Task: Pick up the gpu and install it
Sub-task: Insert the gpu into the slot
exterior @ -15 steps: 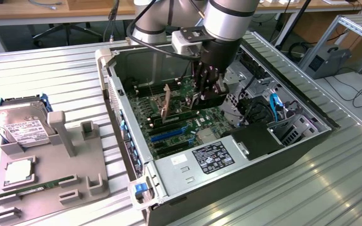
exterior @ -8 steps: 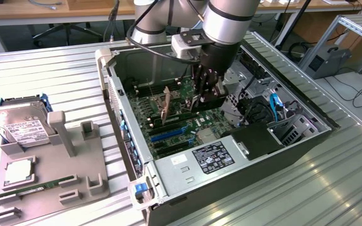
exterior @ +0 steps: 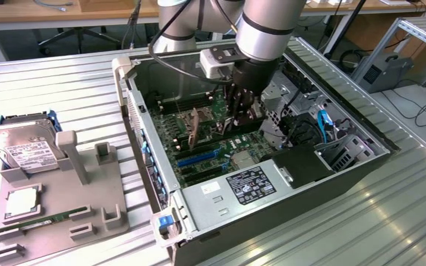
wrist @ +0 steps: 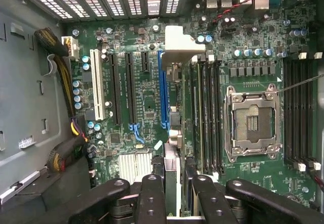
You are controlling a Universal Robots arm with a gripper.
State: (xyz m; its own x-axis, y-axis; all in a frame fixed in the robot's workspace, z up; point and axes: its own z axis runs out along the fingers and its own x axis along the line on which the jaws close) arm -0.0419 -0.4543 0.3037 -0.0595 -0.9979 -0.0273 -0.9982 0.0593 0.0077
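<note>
My gripper (exterior: pixel 241 113) reaches down into the open computer case (exterior: pixel 135 119), just over the motherboard (exterior: pixel 213 144). It is shut on the gpu (exterior: pixel 237 108), which hangs on edge. In the wrist view the gpu (wrist: pixel 172 166) appears edge-on between my black fingers (wrist: pixel 152 196), and its silver end bracket (wrist: pixel 179 42) points toward the slotted rear wall of the case. The card runs along the long blue slot (wrist: pixel 163 90), close beside it. Whether the card sits in the slot I cannot tell.
Beside the card lie black memory slots (wrist: pixel 207 113) and the bare CPU socket (wrist: pixel 251 125). A power supply (exterior: pixel 248 185) fills the case's near end. To the exterior view's left, a grey fixture (exterior: pixel 65 208) holds a hard drive (exterior: pixel 20 147), a CPU (exterior: pixel 22 202) and a RAM stick (exterior: pixel 39 221).
</note>
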